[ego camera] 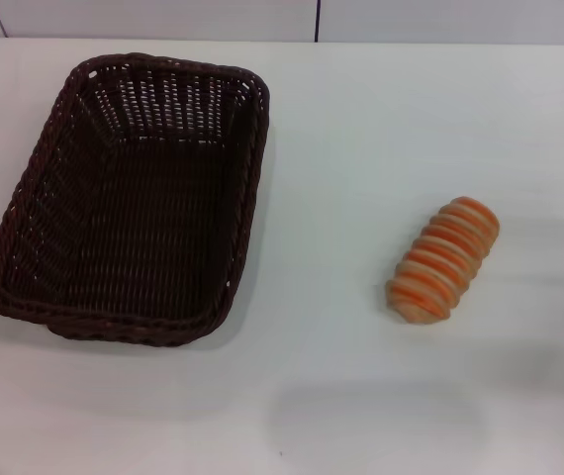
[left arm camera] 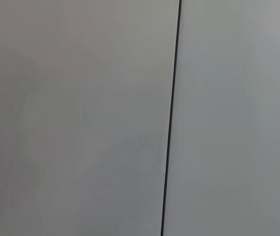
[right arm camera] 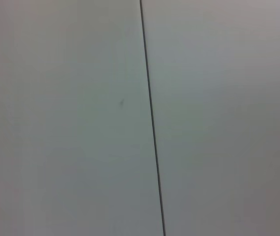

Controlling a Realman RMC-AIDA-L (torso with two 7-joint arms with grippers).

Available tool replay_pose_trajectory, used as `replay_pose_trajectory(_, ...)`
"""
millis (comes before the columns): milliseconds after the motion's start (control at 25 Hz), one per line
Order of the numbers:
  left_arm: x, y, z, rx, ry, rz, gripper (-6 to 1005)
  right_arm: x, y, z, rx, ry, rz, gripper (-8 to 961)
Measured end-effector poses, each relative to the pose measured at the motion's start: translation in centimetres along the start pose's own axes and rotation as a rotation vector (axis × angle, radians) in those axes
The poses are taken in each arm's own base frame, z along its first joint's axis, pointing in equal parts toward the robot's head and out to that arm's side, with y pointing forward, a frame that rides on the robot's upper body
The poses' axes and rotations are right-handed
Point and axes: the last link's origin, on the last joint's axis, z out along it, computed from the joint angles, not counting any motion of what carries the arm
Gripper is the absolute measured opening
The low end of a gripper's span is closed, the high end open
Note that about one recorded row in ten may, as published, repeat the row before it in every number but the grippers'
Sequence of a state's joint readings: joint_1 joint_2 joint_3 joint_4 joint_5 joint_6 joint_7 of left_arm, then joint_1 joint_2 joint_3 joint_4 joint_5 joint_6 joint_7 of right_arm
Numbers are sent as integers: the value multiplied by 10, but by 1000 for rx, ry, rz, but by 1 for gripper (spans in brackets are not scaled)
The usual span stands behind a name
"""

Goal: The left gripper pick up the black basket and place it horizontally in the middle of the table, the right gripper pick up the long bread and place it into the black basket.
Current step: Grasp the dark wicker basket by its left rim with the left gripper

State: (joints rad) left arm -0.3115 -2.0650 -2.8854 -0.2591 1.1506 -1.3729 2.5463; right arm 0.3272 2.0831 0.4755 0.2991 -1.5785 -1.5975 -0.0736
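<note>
The black basket [ego camera: 129, 203] stands empty on the left side of the white table [ego camera: 361, 129] in the head view, its long side running from near to far. The long bread [ego camera: 443, 259], tan with orange stripes, lies on the table to the right, well apart from the basket, tilted with its far end to the right. Neither gripper shows in any view. Both wrist views show only a plain pale surface crossed by a thin dark seam [left arm camera: 172, 118], which also shows in the right wrist view [right arm camera: 151, 118].
A wall with dark vertical seams [ego camera: 317, 20] runs along the table's far edge. Bare tabletop lies between the basket and the bread and along the near edge.
</note>
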Motion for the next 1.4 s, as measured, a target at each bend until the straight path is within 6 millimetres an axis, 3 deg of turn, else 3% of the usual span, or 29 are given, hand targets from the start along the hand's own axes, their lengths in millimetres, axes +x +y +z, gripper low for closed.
replay_pose_trajectory(1400,-1,4,-1,-9,7,-14,818,-1,0,0,2,-6,3,699)
